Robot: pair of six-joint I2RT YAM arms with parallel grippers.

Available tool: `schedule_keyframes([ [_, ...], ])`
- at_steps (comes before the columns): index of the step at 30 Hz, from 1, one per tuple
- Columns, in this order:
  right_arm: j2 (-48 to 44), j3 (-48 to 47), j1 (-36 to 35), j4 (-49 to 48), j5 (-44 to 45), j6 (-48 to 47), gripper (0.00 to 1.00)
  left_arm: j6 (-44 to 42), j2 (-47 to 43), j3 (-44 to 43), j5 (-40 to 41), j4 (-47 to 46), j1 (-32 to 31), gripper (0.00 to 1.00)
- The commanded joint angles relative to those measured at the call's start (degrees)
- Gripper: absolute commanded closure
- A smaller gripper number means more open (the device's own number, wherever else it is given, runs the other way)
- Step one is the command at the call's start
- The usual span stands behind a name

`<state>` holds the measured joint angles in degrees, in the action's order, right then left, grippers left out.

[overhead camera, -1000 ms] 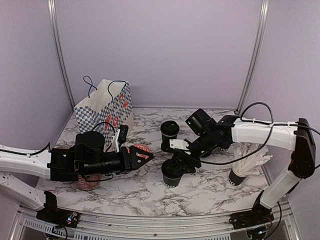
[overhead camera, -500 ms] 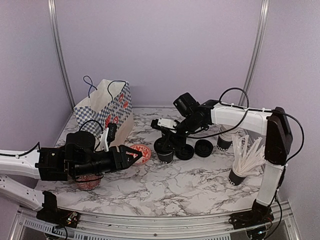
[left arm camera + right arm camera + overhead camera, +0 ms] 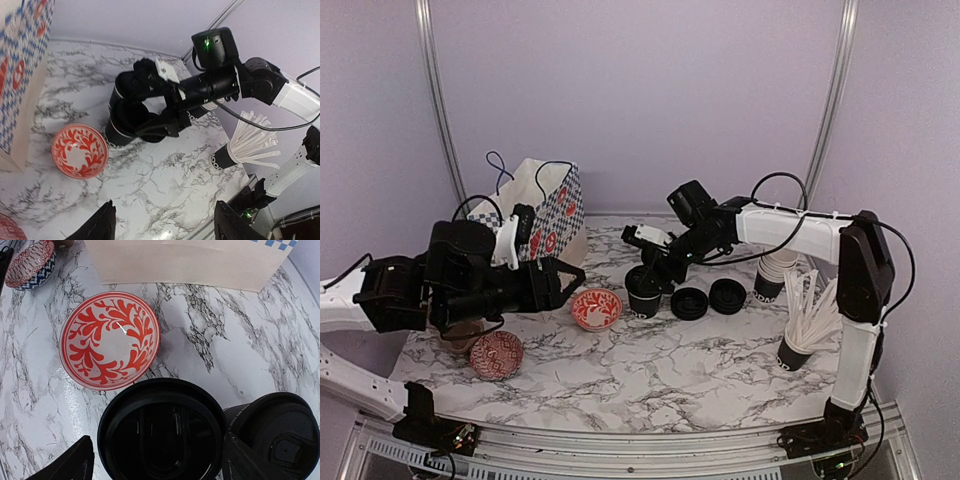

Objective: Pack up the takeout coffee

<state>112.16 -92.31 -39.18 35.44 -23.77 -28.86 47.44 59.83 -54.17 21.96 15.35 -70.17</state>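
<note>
The takeout coffee (image 3: pixel 643 297), lid on, stands upright near the middle of the bench (image 3: pixel 720 380). Two more black lids (image 3: pixel 689 302) lie at its 3 o'clock and a red bowl (image 3: pixel 596 308) at its 9 o'clock. The right gripper (image 3: pixel 158 436) hangs over the cup with its jaws wide on either side, not clamping. The left gripper (image 3: pixel 165 210) hovers toward the bench's 9 o'clock, wide and empty.

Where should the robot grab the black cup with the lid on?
Around its sides just below the lid, coming down from above. The cup stands upright and is round, and the open right gripper hangs over it, a finger on either side.
</note>
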Motion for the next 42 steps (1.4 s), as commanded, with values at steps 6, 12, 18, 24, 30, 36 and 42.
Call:
schedule_keyframes([
  [6,-6.6,-4.6,0.3,2.9,-3.0,2.1,0.14,-24.7,1.6,-29.5,26.3,26.9,6.6,0.16],
  [12,-12.5,-5.1,0.4,6.7,-2.1,1.0,0.14,-32.7,8.6,-42.5,17.0,32.2,25.2,0.10],
  [18,-18.9,-1.3,1.1,7.9,0.6,-0.1,0.13,-33.9,18.9,-48.1,-5.4,38.0,41.8,0.11],
  [24,-21.3,0.5,1.7,9.5,2.2,-1.0,0.13,-34.6,25.7,-48.0,-13.0,37.7,51.3,0.16],
  [30,-22.5,3.1,1.9,8.8,2.2,-1.0,0.13,-37.5,35.2,-53.9,-19.0,36.5,56.5,0.26],
  [36,-21.9,3.9,2.3,8.5,3.2,-1.1,0.14,-39.9,45.2,-61.6,-25.8,36.4,58.7,0.48],
  [42,-22.0,3.8,2.6,8.5,3.9,-1.1,0.15,-38.9,50.1,-65.1,-30.3,35.9,59.1,0.83],
])
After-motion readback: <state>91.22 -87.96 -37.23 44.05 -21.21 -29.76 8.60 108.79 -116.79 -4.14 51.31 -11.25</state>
